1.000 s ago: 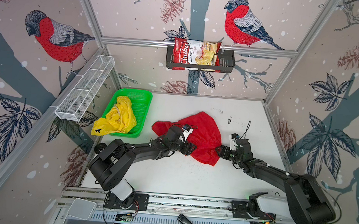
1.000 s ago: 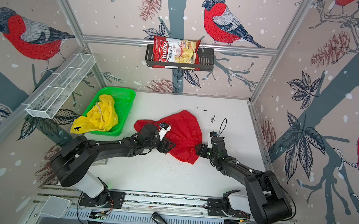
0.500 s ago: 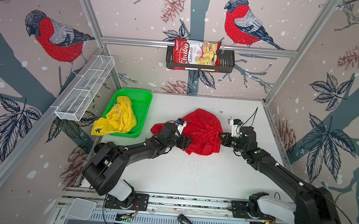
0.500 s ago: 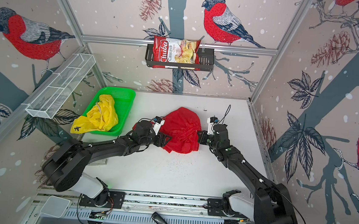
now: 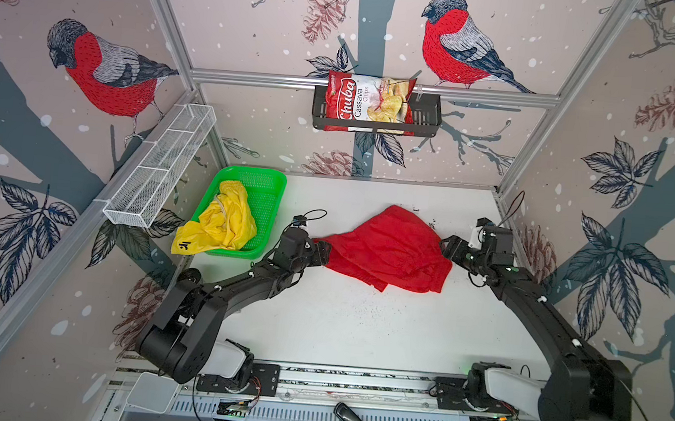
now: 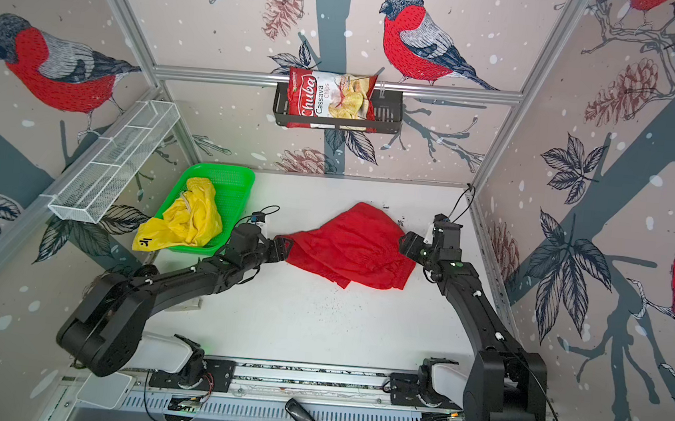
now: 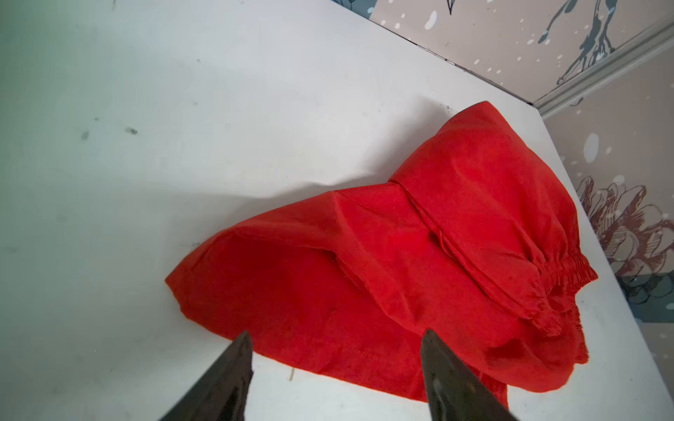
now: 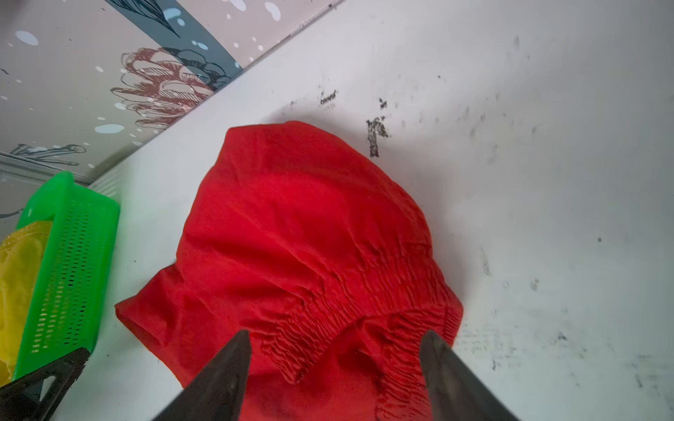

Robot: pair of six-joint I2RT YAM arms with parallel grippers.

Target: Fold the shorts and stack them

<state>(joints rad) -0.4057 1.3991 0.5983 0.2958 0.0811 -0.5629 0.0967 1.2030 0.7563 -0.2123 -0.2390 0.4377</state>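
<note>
Both arms stretch low over the white table from the front rail, elbows bent, wrists turned in toward each other. The left gripper is at the left end of the red shorts, and the right gripper is at the right end, by the gathered waistband. The red pair lies rumpled mid-table toward the back, doubled over on itself. Over on the left, the green basket sits in the back corner with the yellow shorts heaped inside, one leg with a small black mark spilling over its near rim. The basket's near corner is just beside the left wrist. Up on the back wall a black rack holds a bag of cassava chips, and a white wire shelf hangs on the left wall. Now the jaws: in the left wrist view they stand wide apart, the red hem running across the table between the tips, not pinched. In the right wrist view it's the same wide spread, with the elastic waistband lying loose between and beneath them. Both are open and gripping nothing — whether a tip brushes the cloth, I cannot tell.
</note>
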